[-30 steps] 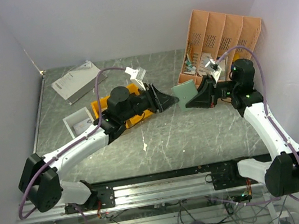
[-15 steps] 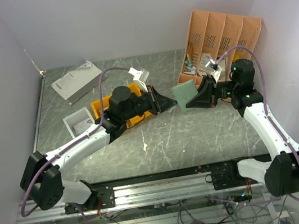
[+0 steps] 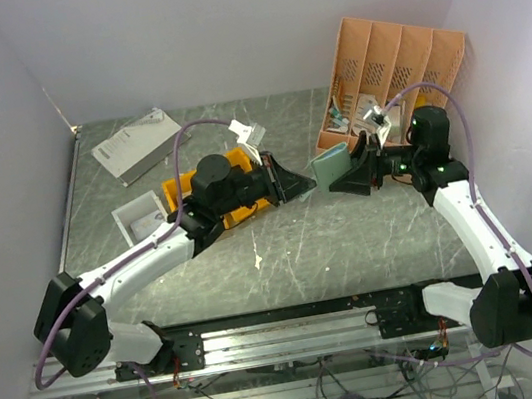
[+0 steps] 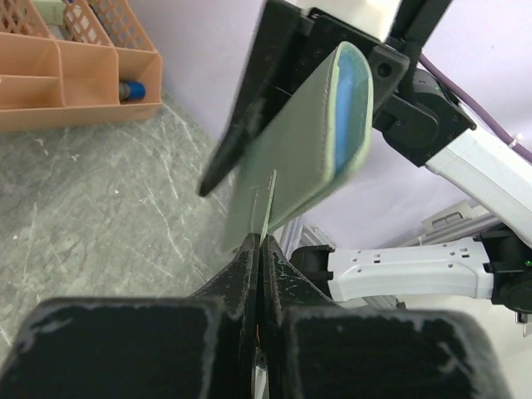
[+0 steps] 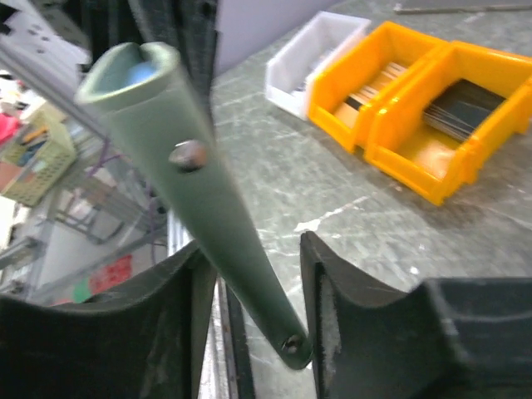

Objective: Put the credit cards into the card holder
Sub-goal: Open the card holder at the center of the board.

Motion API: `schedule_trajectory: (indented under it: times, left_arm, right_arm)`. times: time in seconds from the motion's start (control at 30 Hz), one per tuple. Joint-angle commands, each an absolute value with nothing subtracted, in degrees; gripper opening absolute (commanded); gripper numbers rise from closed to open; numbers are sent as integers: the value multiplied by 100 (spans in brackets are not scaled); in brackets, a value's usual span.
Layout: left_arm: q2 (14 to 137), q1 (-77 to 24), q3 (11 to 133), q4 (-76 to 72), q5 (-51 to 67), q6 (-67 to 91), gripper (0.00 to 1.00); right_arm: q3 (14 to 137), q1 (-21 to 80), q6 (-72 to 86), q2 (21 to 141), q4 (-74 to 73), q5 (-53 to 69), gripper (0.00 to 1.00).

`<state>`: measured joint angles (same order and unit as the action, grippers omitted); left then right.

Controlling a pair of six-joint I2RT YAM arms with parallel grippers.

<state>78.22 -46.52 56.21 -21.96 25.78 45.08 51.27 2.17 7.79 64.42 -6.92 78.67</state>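
One card holder (image 4: 307, 158), two yellow bins (image 5: 407, 158)

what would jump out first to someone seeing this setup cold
Two grippers meet mid-scene at a grey-green card holder held up off the surface. The left gripper is shut on a thin edge of it, while the right gripper stands open around it. Yellow bins sit left of centre, and a peach desk organiser stands at the far right.
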Motion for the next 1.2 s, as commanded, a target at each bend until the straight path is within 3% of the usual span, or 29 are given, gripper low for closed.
schedule_trajectory:
  times: [0.0, 0.23, 0.47, 0.77, 1.17]
  left_arm:
    - [7692, -4631, 5478, -2733, 2757, 4667, 7]
    - [7804, -4614, 5383, -2732, 2778, 4713, 7]
    - [7675, -4610, 5451, -1838, 2468, 4330, 7]
    - [7655, -4614, 5168, -1966, 2437, 4445, 7]
    - [8266, -4607, 5525, -1639, 3110, 4184, 7]
  right_arm:
    - [5428, 184, -158, 6497, -1736, 6881, 48]
    - [5497, 183, -633, 6338, -2115, 5864, 62]
    - [5693, 169, -956, 6264, -2417, 5542, 72]
    - [5418, 140, -434, 6299, -1971, 7196, 75]
    - [5159, 203, -217, 6593, -1745, 5659, 79]
